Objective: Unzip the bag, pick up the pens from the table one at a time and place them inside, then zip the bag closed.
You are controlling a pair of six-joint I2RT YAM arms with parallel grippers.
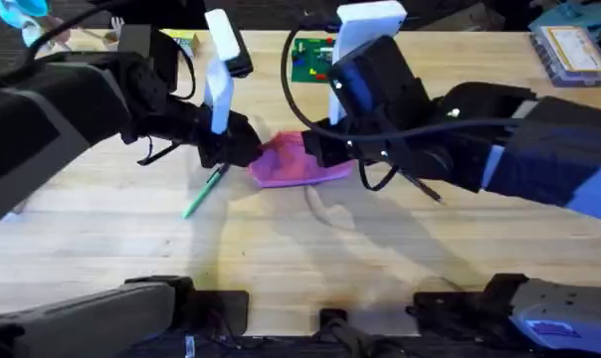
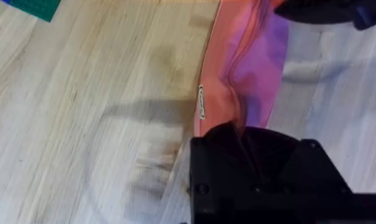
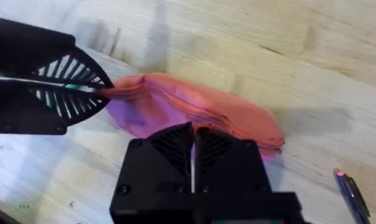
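Note:
The pink bag (image 1: 293, 164) lies mid-table on the light wood table (image 1: 101, 239), between both arms. My left gripper (image 1: 231, 144) is shut on the bag's left end, and its black fingers (image 2: 250, 155) pinch the bag (image 2: 238, 68) fabric. My right gripper (image 3: 192, 155) is shut on the bag's (image 3: 225, 109) upper seam near the middle, seen from above at the right gripper (image 1: 325, 144). The zipper pull is hidden. A green pen (image 1: 203, 191) lies just left of the bag. A dark pen (image 3: 352, 191) rests on the wood to the right, also seen as the dark pen (image 1: 420, 186).
A small green board (image 1: 310, 60) with coloured pieces sits behind the bag, with a corner of the green board (image 2: 32, 6) in the left wrist view. A clear box (image 1: 574, 50) stands at the back right. Open wood lies in front of the bag.

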